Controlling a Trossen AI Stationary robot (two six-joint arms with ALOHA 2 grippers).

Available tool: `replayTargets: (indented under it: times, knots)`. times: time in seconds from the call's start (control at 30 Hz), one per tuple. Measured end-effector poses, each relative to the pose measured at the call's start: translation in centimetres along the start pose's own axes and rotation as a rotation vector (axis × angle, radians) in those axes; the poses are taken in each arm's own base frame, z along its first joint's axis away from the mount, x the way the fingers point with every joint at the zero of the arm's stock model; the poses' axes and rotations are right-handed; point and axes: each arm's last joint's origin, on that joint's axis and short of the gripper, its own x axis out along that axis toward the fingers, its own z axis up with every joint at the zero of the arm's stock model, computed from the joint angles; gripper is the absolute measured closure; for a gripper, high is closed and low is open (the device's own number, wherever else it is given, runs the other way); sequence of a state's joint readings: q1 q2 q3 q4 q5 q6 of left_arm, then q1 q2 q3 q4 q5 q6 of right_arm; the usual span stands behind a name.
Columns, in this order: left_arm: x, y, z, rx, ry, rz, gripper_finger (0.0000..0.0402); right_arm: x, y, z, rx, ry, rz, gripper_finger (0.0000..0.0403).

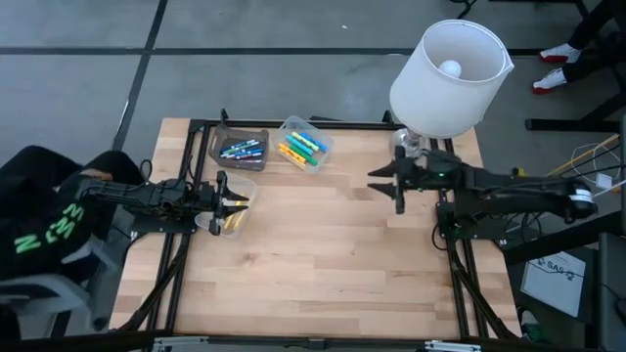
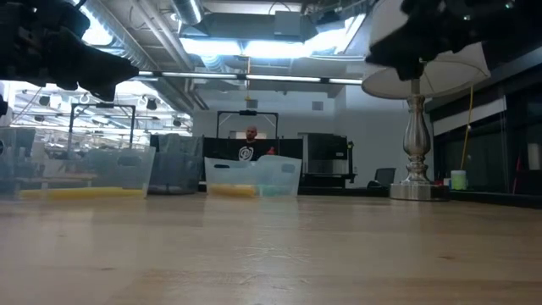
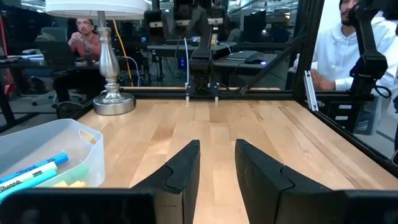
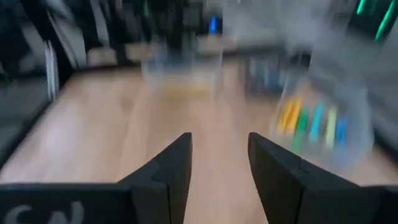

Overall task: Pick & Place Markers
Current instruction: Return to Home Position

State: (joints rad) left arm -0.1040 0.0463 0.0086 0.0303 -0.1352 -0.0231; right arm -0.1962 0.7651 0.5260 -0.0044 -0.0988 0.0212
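Markers lie in three containers. A dark tray (image 1: 240,149) holds blue ones. A clear tub (image 1: 305,145) holds yellow, green and blue ones, also seen in the left wrist view (image 3: 50,163) and, blurred, in the right wrist view (image 4: 314,121). A third clear tub (image 1: 235,207) holds yellow markers. My left gripper (image 1: 233,203) hovers over this third tub, open (image 3: 217,155), with nothing between its fingers. My right gripper (image 1: 389,186) is raised over the table's right half near the lamp, open (image 4: 219,149) and empty.
A white-shaded lamp (image 1: 450,70) stands at the far right corner on a silver base (image 3: 112,99). A black frame (image 1: 323,123) runs along the table's edges. Bare wood (image 1: 333,254) fills the middle and near side. People sit beyond the table (image 3: 345,56).
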Motion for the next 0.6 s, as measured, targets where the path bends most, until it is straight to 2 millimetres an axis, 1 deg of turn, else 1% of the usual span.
replayTargets:
  times: [0.13,0.2,0.27,0.47,0.6]
  knots:
    - [0.0,0.0,0.0,0.0,0.0,0.0,0.0302,-0.7,-0.4,-0.6,-0.021,-0.244,-0.024,0.0247]
    - [0.0,0.0,0.0,0.0,0.0,0.0,0.0303,-1.0,-0.6,-1.1,-0.027,-0.317,-0.037,0.0247]
    - [0.0,0.0,0.0,0.0,0.0,0.0,0.0305,-1.3,-0.8,-2.2,-0.029,-0.339,-0.05,0.0247]
    - [0.0,0.0,0.0,0.0,0.0,0.001,0.0304,-2.2,-1.0,-6.0,-0.024,-0.311,-0.074,0.0247]
    - [0.0,0.0,0.0,0.0,0.0,0.001,0.0302,-3.0,-0.9,-7.1,-0.029,-0.346,-0.073,0.0247]
